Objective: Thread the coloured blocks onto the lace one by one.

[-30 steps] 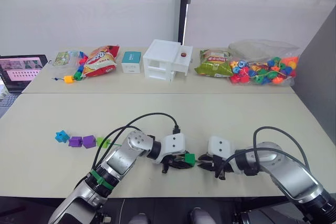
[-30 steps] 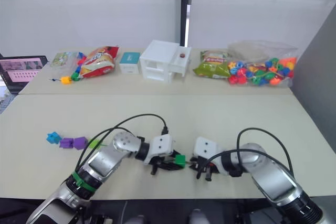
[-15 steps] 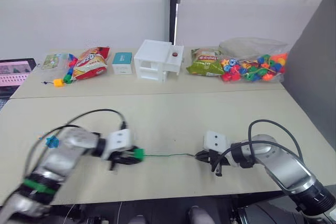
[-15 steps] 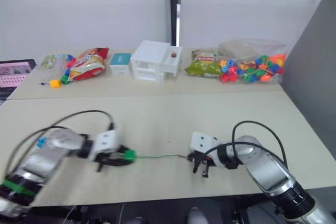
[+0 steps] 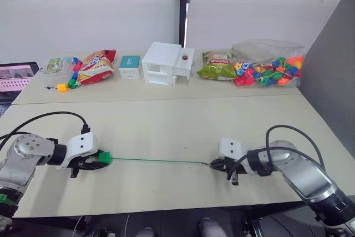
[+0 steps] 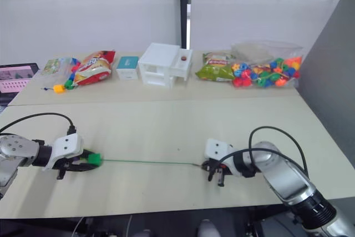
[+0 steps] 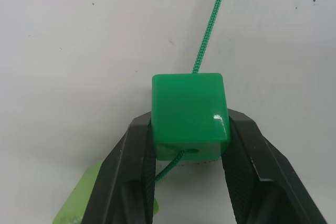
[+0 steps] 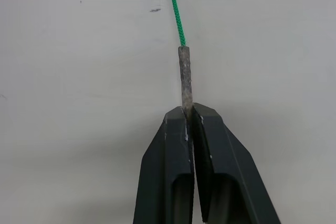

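A green block (image 5: 104,159) sits low over the table (image 5: 177,129) at the left, with my left gripper (image 5: 97,160) shut on it. In the left wrist view the block (image 7: 190,113) is squeezed between both fingers (image 7: 131,177), and the lace (image 7: 210,22) passes through its hole. The thin green lace (image 5: 161,161) runs straight across to my right gripper (image 5: 214,165). That gripper (image 8: 189,113) is shut on the lace's stiff tip (image 8: 185,77). A pale green piece (image 7: 79,205) shows beside the left finger; I cannot tell what it is.
On the far table stand a white drawer box (image 5: 166,64), a teal box (image 5: 129,66), snack bags (image 5: 95,66) and a clear bag of mixed beads (image 5: 269,70). A short bead string with a yellow cube (image 5: 62,87) and a laptop (image 5: 14,74) lie far left. A grey panel (image 5: 333,76) bounds the right.
My left gripper has carried the green block far to the left along the lace, which is now drawn straight. The right gripper has closed on the tip.
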